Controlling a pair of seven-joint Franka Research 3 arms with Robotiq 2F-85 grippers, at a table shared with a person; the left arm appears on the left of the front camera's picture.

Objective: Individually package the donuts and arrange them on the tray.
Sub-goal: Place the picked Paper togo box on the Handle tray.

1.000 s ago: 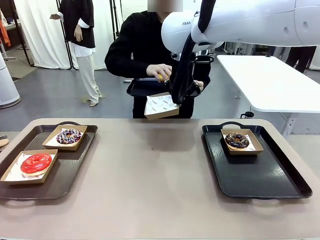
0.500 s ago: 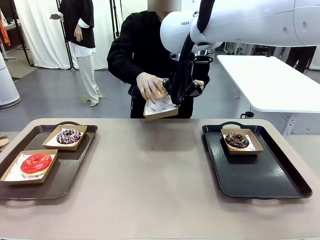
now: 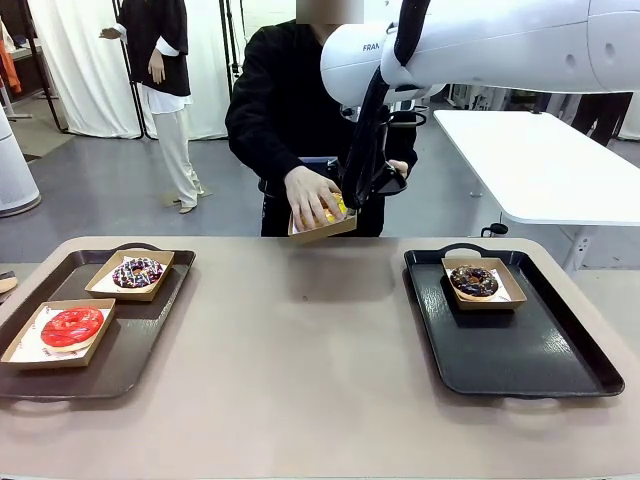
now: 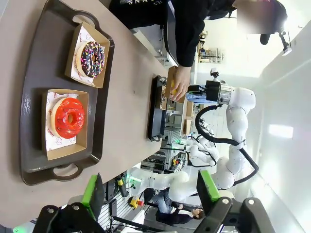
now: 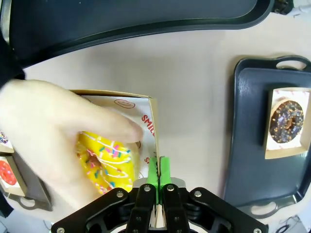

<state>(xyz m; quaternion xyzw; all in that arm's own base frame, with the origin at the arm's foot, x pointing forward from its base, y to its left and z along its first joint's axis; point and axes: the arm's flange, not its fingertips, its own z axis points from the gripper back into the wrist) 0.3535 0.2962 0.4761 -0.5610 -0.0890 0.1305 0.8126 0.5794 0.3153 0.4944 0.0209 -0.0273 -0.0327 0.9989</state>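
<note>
Brown cardboard up front: on the near left tray [image 3: 150,335] the red donut [image 3: 72,326] sits in its box, and just behind it the purple sprinkled donut [image 3: 137,272] sits in another. Both boxed, both waiting. The left gripper [image 4: 150,191] hangs over that side with its jaws spread wide and nothing between them.

Across the table, the right tray [image 3: 520,365] carries one box with the chocolate donut [image 3: 474,280] near its far end, plenty of bare tray beside it.

Now to the far edge, where the action is. The right gripper [image 5: 157,175] has its jaws pressed together on the wall of a lifted box [image 3: 322,222], holding it out in the air over the table's far side. The person's hand [image 3: 312,196] is lowering the yellow donut [image 5: 108,161] into it; from the wrist camera the donut looks to be resting on the paper lining with the fingers over it.

So this reads as the packaging step for the yellow one. Next, I'd judge, the hand needs to clear away, then the box has to travel level to the right tray and land beside the chocolate one. The thin wall grip could let the loaded box tip, so gently does it.
</note>
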